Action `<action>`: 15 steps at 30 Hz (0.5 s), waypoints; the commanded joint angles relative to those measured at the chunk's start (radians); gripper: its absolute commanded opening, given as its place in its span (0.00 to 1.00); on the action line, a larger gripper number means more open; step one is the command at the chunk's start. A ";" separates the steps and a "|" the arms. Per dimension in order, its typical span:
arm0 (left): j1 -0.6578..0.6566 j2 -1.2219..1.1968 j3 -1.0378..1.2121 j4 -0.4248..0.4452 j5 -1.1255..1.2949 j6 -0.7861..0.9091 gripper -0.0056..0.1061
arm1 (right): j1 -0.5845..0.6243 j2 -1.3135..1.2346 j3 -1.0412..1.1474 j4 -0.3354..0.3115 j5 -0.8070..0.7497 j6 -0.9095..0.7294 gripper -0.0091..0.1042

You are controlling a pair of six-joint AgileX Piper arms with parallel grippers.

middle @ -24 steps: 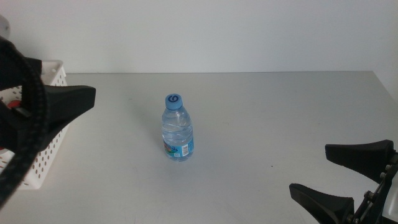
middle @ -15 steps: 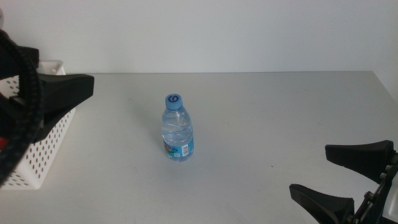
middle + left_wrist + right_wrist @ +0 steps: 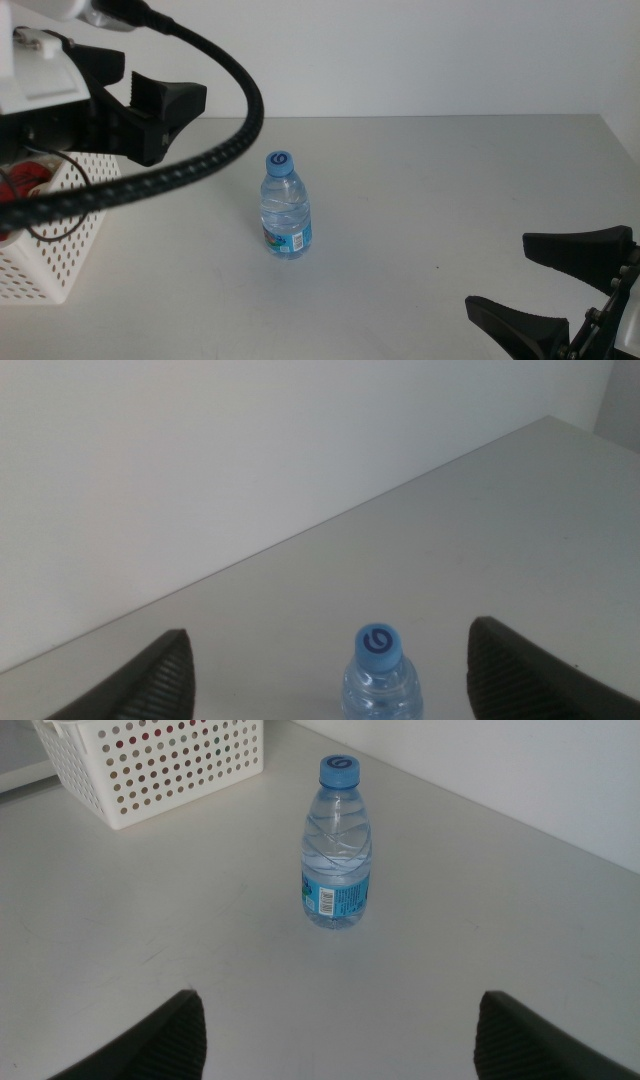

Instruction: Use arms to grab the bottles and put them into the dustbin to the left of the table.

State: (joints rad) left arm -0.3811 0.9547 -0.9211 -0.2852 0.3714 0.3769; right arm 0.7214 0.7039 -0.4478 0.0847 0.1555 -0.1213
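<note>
Step in hand: approach. Left gripper (image 3: pixel 165 105) wide open, empty, above dustbin (image 3: pixel 55 245) w/ water bottle (image 3: pixel 286 206) upright on counter (image 3: pixel 450 190) ahead, right of centre btwn jaws. Right gripper (image 3: pixel 560 285) open, empty, waiting. Next: descend, straddle bottle, close.

A plain white wall (image 3: pixel 400 55) stands behind the scene.
</note>
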 commanded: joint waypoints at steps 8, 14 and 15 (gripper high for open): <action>-0.019 0.001 0.278 -0.068 -0.456 0.007 0.89 | -0.003 -0.002 -0.023 -0.012 -0.070 -0.001 0.79; -0.117 0.004 0.514 -0.052 -0.784 -0.067 0.89 | -0.003 -0.002 -0.023 -0.012 -0.070 -0.001 0.79; -0.140 0.009 0.552 -0.035 -0.851 -0.086 0.89 | -0.003 -0.002 -0.023 -0.012 -0.070 -0.001 0.79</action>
State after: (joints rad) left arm -0.4895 0.9690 -0.3910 -0.3350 -0.2745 0.3334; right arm 0.7214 0.7039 -0.4478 0.0847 0.1555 -0.1213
